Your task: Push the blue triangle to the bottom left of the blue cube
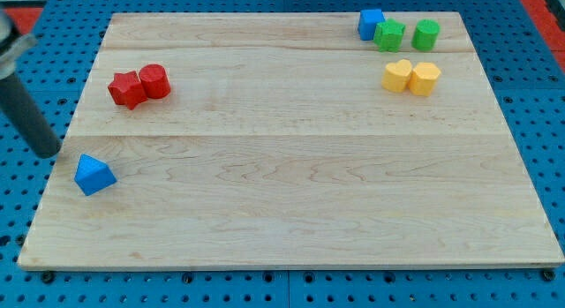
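The blue triangle point(94, 175) lies near the left edge of the wooden board point(291, 193), low in the view. The blue cube point(371, 24) sits at the view's top right, touching a green star-shaped block point(389, 34). My tip point(49, 152) is at the end of the dark rod that comes in from the view's upper left. It stands at the board's left edge, just up and to the left of the blue triangle, a short gap apart from it.
A green cylinder point(425, 33) sits right of the green star. Two yellow blocks point(397, 75) point(425, 78) lie below them. A red star-shaped block point(127, 88) and a red cylinder point(154, 81) touch at the upper left. Blue pegboard surrounds the board.
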`<state>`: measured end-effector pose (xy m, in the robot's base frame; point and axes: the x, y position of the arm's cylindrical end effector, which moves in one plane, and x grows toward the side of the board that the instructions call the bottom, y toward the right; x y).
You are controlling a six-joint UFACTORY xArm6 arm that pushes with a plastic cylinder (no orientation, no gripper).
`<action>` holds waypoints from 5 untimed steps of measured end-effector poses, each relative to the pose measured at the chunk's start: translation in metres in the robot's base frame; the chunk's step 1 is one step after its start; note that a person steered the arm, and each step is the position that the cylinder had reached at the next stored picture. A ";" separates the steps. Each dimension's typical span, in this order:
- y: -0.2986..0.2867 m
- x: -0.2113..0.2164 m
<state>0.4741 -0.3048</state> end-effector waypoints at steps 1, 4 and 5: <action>0.001 0.033; 0.172 -0.010; 0.218 -0.054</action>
<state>0.4203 -0.0867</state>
